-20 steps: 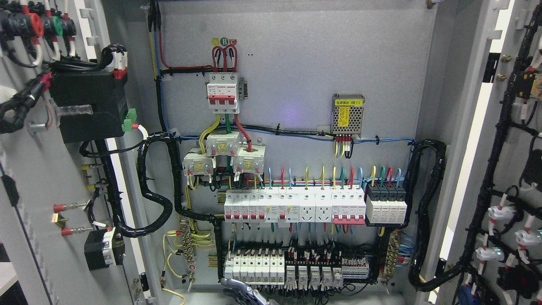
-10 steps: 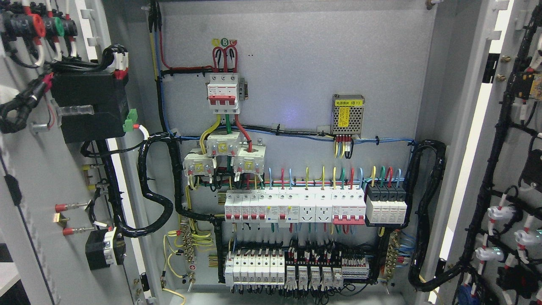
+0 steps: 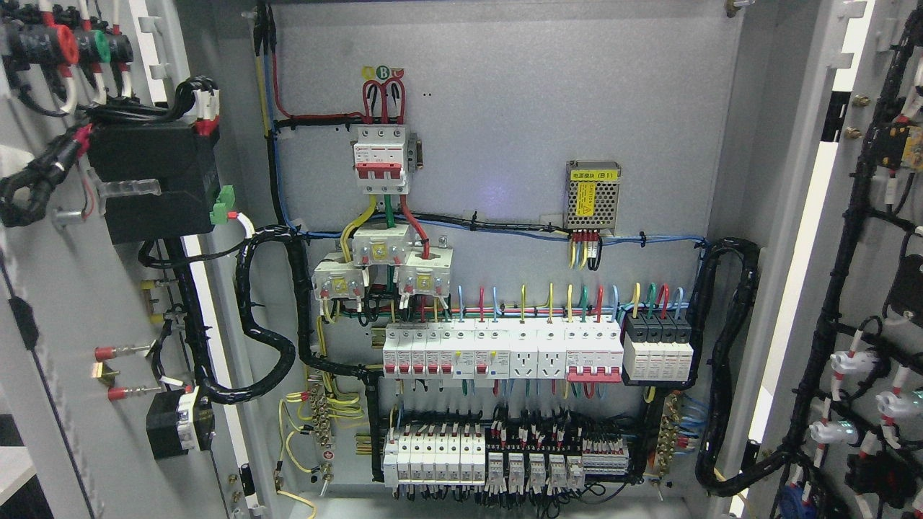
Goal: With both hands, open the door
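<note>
Both doors of the grey electrical cabinet stand swung wide open. The left door (image 3: 65,303) fills the left edge, its inner face carrying black modules and cable bundles. The right door (image 3: 876,238) fills the right edge, with black wiring looms and white connectors on it. Between them the cabinet's back panel (image 3: 505,130) shows a red-and-white main breaker (image 3: 380,158), rows of white breakers (image 3: 497,351) and coloured wires. Neither of my hands nor arms appears in the head view.
A small perforated power supply (image 3: 593,194) with a yellow label sits on the panel's right. Thick black conduit (image 3: 267,317) loops from the left door into the cabinet, and another loop (image 3: 728,360) runs at the right. A lower terminal row (image 3: 497,461) lines the bottom.
One second ago fingers of a hand showed at the bottom edge below the lower terminal row; they have dropped out of view. The left door has swung very slightly.
</note>
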